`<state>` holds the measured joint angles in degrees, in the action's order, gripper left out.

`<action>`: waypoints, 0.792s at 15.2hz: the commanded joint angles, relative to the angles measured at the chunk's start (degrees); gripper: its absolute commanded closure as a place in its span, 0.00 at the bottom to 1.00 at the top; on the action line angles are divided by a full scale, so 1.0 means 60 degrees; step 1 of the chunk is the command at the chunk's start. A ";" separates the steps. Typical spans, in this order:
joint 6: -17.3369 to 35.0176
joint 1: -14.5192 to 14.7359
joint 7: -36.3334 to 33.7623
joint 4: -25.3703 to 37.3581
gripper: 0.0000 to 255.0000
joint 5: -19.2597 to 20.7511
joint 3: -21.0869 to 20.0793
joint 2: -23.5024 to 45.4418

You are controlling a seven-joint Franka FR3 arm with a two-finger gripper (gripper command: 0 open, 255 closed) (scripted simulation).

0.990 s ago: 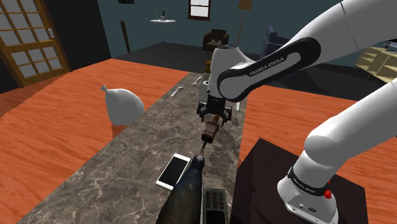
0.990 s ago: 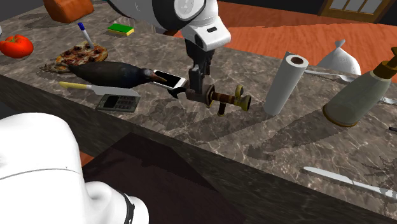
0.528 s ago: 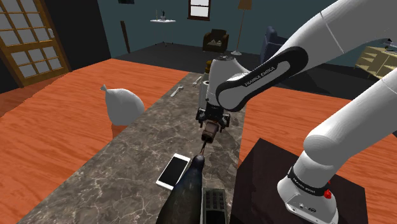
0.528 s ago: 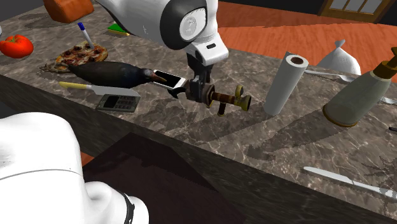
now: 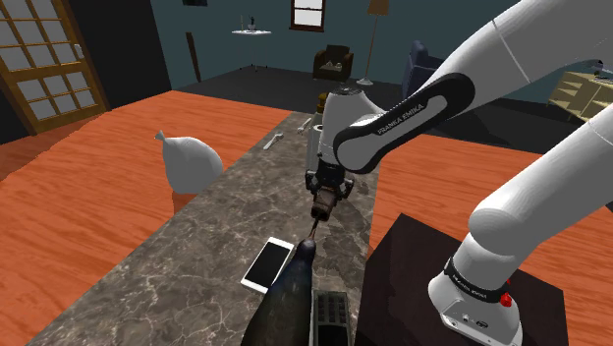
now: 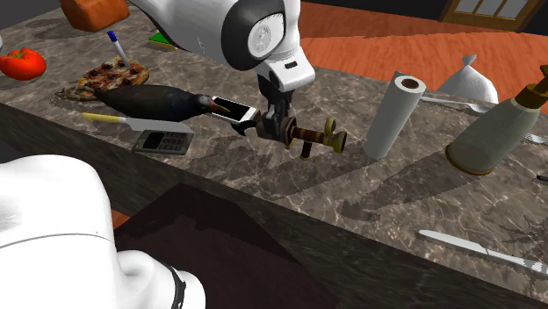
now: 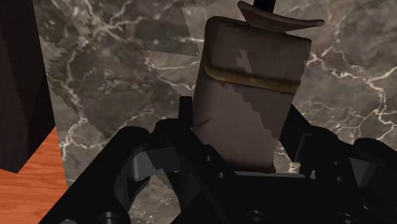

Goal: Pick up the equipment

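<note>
A brownish-grey tool (image 7: 251,95) is clasped by the gripper (image 7: 236,167), with one black finger (image 7: 186,124) pressed to each side. A gold band is seen round its body and a brownish flange at its far end. A marbled counter (image 7: 114,70) is seen beneath, bordered by a dark box (image 7: 19,83) and orange floor (image 7: 32,197).

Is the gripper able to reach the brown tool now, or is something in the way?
Probably yes: the gripper sits right over the thick end of the brown tool; the dark bird and paper roll lie to either side.

Shoulder along counter (image 5: 216,246), second across it, wrist close.
</note>
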<state>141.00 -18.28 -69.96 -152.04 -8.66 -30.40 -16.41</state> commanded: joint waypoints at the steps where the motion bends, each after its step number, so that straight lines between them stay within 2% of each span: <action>1: 0.0007 -0.0004 0.0007 -0.0008 1.00 0.0006 0.0003 0.0009; 3: 0.0012 -0.0007 -0.0008 0.0002 1.00 0.0014 -0.0008 0.0024; 12: -0.1423 0.0183 0.0296 0.0524 1.00 -0.0270 0.0334 -0.0927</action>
<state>133.64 -17.29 -68.41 -149.41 -10.14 -28.70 -21.26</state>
